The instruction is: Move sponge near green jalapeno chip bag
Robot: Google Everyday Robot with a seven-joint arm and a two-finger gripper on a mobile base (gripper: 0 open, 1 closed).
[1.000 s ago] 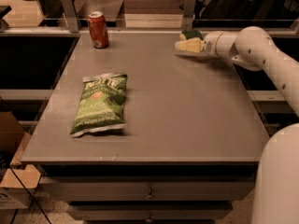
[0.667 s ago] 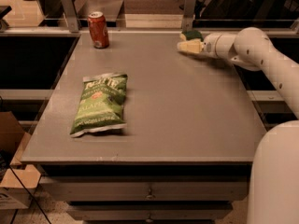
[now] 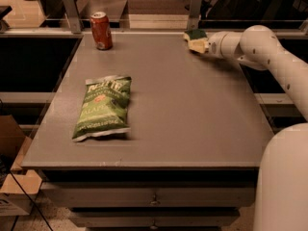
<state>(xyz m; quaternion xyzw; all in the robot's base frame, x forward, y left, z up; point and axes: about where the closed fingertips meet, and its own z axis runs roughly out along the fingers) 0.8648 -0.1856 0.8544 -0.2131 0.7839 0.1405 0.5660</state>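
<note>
The sponge lies at the far right of the table, by the back edge, with its dark green top up. My gripper reaches in from the right on the white arm; its pale tip is right against the sponge's near side. The green jalapeno chip bag lies flat on the left half of the table, far from both the sponge and the gripper.
A red-orange soda can stands upright at the far left corner. The grey table has metal posts and a rail along its back edge. A cardboard box sits on the floor at the left.
The gripper has shifted slightly toward the table's back edge, closer against the sponge. The bag and the can have not moved.
</note>
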